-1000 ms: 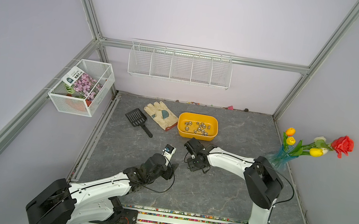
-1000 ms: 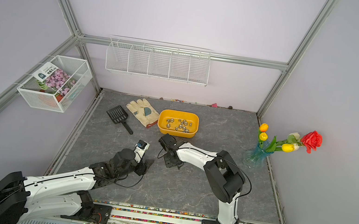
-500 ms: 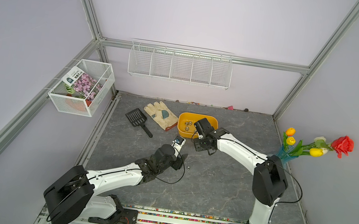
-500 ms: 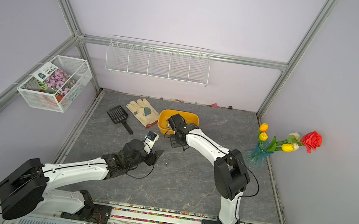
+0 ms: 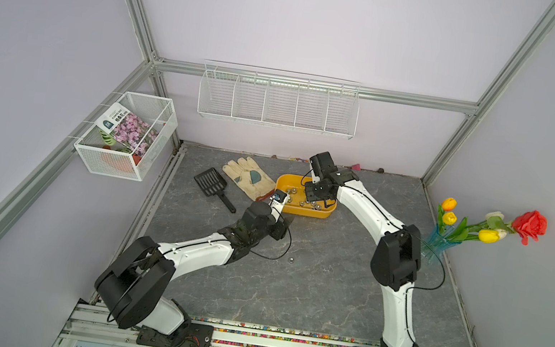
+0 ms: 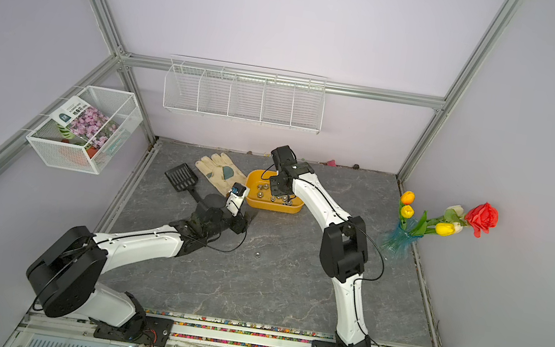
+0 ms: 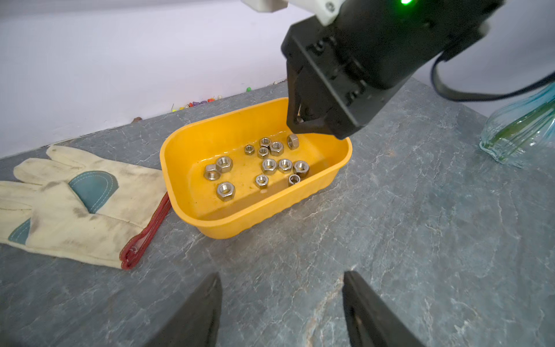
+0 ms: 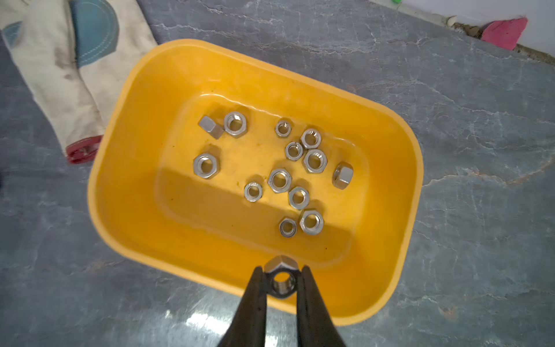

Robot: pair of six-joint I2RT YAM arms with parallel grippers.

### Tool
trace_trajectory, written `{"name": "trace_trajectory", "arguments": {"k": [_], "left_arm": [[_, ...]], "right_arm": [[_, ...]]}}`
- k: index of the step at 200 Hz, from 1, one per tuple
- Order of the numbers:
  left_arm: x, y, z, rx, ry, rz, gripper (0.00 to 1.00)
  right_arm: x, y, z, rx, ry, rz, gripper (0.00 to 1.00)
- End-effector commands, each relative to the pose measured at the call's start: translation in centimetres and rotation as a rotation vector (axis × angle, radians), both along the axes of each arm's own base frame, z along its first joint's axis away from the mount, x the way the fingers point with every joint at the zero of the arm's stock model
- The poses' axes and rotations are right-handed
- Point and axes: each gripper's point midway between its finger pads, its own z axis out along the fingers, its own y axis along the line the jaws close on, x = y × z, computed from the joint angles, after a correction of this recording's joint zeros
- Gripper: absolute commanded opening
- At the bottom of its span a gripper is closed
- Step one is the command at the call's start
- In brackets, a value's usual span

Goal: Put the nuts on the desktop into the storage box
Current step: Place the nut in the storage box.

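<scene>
The right gripper (image 8: 280, 270) is clenched on one nut (image 8: 281, 285) by its flat sides and hangs over the rim of the storage box (image 8: 144, 72) — so the nut should fall among the other nuts (image 8: 314, 161) already lying there. The left gripper (image 7: 280, 285) is released and empty, above the desktop (image 7: 420, 240). One loose nut (image 5: 291, 259) lies on the desktop, well apart from the box — probably the next target.
</scene>
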Motion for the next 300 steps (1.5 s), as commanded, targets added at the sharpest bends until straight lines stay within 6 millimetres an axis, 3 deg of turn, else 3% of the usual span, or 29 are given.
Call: {"name": "trace_trajectory", "arguments": {"k": [1, 29, 70, 191, 253, 300], "left_arm": [[0.9, -0.9, 0.3, -0.006, -0.025, -0.037, 0.66], [1.6, -1.1, -0.1, -0.011, -0.027, -0.039, 0.66], [1.9, -1.1, -0.4, -0.008, -0.024, -0.039, 0.66], [1.9, -1.1, -1.1, -0.006, 0.0, -0.042, 0.66], [1.7, -1.0, -0.7, -0.007, -0.004, -0.043, 0.66], [0.8, -0.5, 0.8, -0.005, -0.016, -0.055, 0.66]], "right_arm": [[0.4, -0.2, -2.0, -0.012, 0.073, 0.018, 0.17], [1.8, 0.0, -3.9, -0.003, 0.089, 0.003, 0.18], [1.9, 0.2, -6.6, 0.0, 0.131, -0.008, 0.17], [2.3, -0.3, -9.6, 0.01, 0.172, -0.028, 0.23], [2.2, -0.3, -9.0, 0.022, 0.168, -0.027, 0.36], [1.8, 0.3, -4.9, 0.056, 0.116, 0.027, 0.39]]}}
